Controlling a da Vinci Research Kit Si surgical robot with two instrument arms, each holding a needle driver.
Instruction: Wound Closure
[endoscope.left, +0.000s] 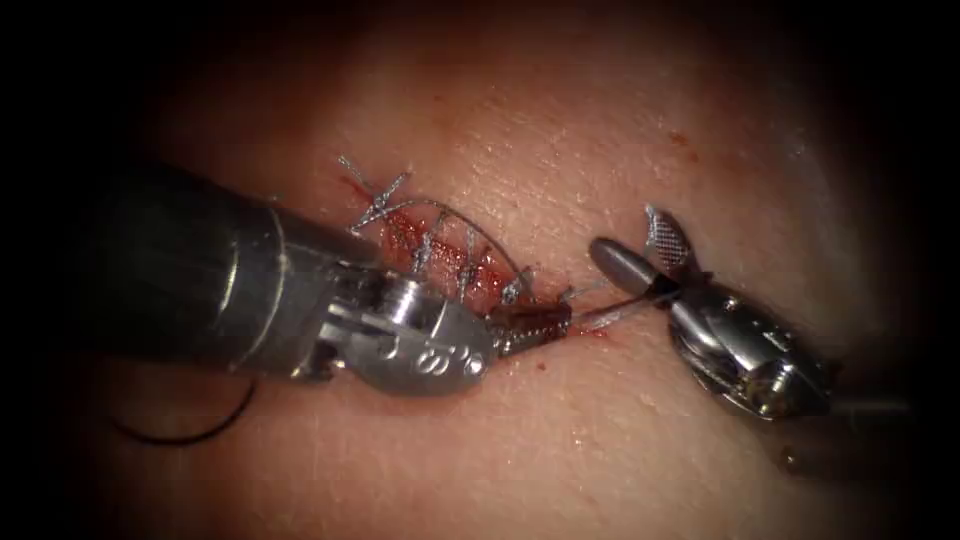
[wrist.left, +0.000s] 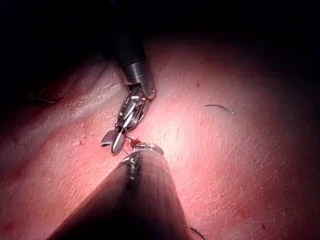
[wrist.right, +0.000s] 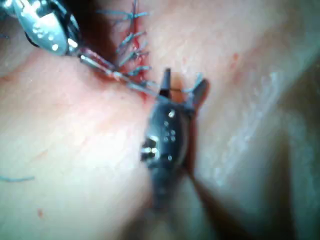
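The left arm's steel needle driver (endoscope.left: 535, 322) has its jaws pressed together, pinching pale thread (endoscope.left: 610, 312) at the near right end of the stitched red cut (endoscope.left: 450, 255) in the soft, slippery pink tissue (endoscope.left: 560, 130). Right of it, the right arm's tool (endoscope.left: 640, 250) has its jaws spread around that thin, limp strand, best gripped near the knot. The dark curved needle (endoscope.left: 190, 432) lies near left.

Left arm: dark grey round shaft, silver metal collar, polished steel wrist housing with engraved markings; slim ribbed steel pincer (endoscope.left: 535, 322), stained red. Right arm: polished steel wrist, round pivot screw; pincer (endoscope.left: 645, 250) with cross-hatched inner face.
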